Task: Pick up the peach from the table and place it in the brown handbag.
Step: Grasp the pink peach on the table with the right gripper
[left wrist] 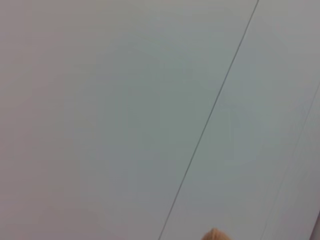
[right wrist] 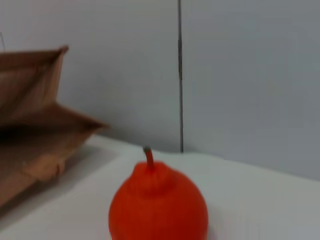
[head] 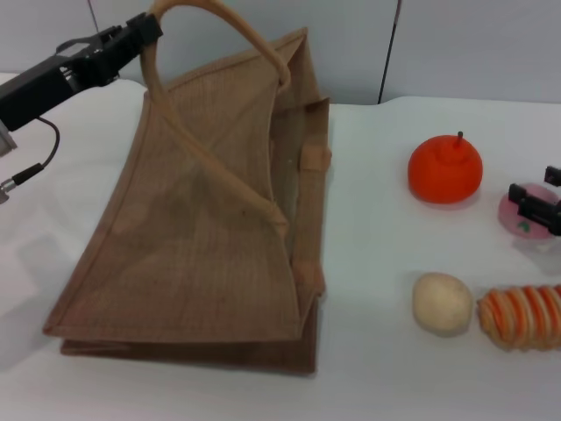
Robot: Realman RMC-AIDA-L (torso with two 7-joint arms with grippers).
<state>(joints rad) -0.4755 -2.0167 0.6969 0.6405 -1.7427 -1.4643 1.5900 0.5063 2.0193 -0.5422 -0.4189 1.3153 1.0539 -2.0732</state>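
The brown handbag lies on the white table, left of centre. Its upper side is pulled up by one looped handle, so the mouth gapes toward the right. My left gripper is at the top left, shut on that handle; a tip of the handle shows in the left wrist view. The pale-pink peach sits on the table at the far right edge. My right gripper is low over the peach and partly hides it. The peach does not show in the right wrist view.
An orange-red stemmed fruit stands just left of the peach and shows at the lower centre of the right wrist view. A beige ball and an orange-striped item lie at the front right. A grey panelled wall runs behind the table.
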